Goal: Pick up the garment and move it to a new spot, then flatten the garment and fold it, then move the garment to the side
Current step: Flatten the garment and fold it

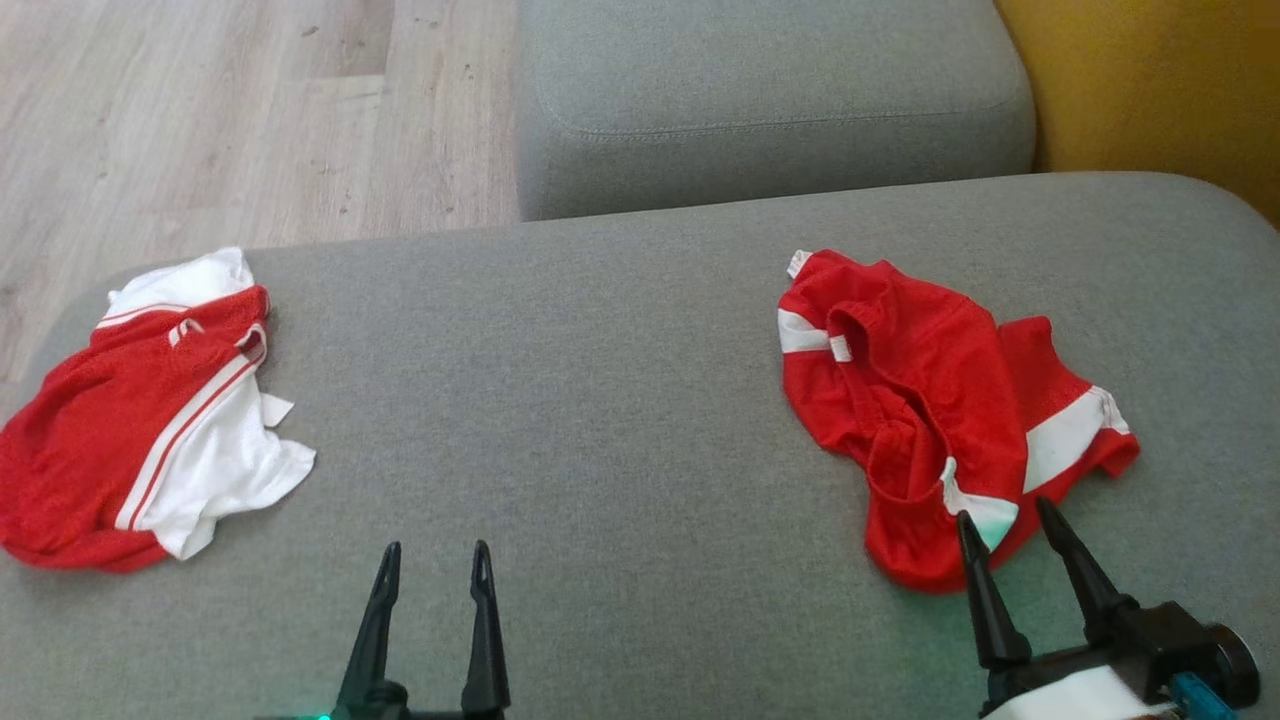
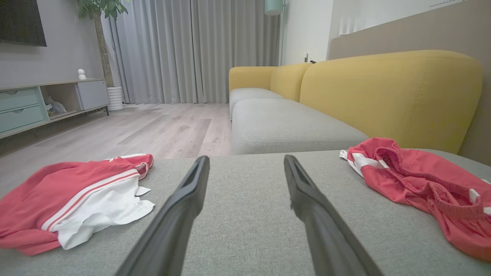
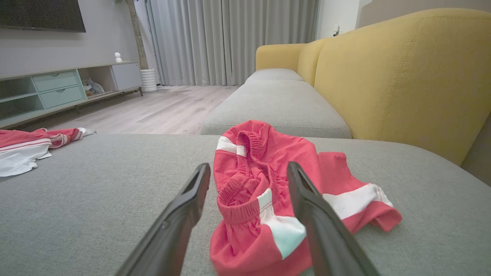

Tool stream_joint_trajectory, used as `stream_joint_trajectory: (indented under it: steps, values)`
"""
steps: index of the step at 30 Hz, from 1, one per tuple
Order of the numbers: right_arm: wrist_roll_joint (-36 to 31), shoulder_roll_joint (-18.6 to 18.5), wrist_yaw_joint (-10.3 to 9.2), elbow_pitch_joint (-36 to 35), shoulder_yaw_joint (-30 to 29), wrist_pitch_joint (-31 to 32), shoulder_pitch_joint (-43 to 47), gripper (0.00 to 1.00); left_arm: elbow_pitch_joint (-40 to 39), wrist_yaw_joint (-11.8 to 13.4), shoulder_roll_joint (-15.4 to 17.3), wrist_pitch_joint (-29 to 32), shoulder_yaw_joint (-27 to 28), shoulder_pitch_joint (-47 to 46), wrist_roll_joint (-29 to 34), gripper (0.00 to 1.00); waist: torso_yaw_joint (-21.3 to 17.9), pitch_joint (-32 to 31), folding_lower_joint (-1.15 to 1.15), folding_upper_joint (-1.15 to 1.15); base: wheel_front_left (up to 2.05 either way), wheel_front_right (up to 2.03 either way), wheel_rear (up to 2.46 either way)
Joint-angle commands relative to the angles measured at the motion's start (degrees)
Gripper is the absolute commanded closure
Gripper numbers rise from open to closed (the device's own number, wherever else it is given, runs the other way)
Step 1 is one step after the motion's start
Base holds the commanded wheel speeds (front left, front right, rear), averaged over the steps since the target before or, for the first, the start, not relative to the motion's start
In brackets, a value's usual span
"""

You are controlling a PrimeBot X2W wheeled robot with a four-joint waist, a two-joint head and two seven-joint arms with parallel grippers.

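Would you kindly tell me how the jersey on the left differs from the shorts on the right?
The jersey has broad white sleeves with thin stripes; the shorts are mostly red, with an elastic waistband and short white bands. The jersey lies loosely folded over itself; the shorts are bunched up. The jersey lies apart from the left claw; the shorts' near edge sits by the open right claw. Both are red and white, unheld on the grey cushion.

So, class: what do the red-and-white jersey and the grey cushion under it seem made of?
The jersey: probably thin synthetic sports mesh, matt; fine dotted texture on the red, soft crumples. The grey cushion: woven upholstery fabric, matt; flecked weave visible, rounded padded edges.
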Motion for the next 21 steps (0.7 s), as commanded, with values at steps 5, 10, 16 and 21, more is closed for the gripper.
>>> stream_joint_trajectory:
  steps: [5, 10, 16, 21]
  values:
    - [0.14, -0.32, 0.42, -0.81, 0.91, -0.31, -2.9, 0.0, -0.69, 0.04, -0.21, -0.54, 1.06, -1.97, 0.44, 0.0, -0.1, 0.08, 0.0, 0.0, 0.0, 0.0, 0.0]
    - [0.08, -0.32, 0.42, -0.52, 1.04, -0.31, -3.25, 0.0, 0.03, -0.05, -0.21, -0.54, 0.48, -1.96, 0.33, 0.0, -0.32, 0.04, 0.0, 0.0, 0.0, 0.0, 0.0]
    - [0.12, -0.52, 0.42, -0.31, 1.01, -0.31, -3.29, 0.0, 0.53, -0.35, -0.21, -0.54, -0.1, -2.13, 0.34, 0.0, -0.87, 0.09, 0.0, 0.0, 0.0, 0.0, 0.0]
    - [0.14, -0.38, 0.42, -0.54, 0.69, -0.31, -3.25, 0.0, 1.19, -1.26, -0.21, -0.54, -1.45, -2.78, -0.81, 0.0, -2.03, 0.36, 0.0, 0.0, 0.0, 0.0, 0.0]
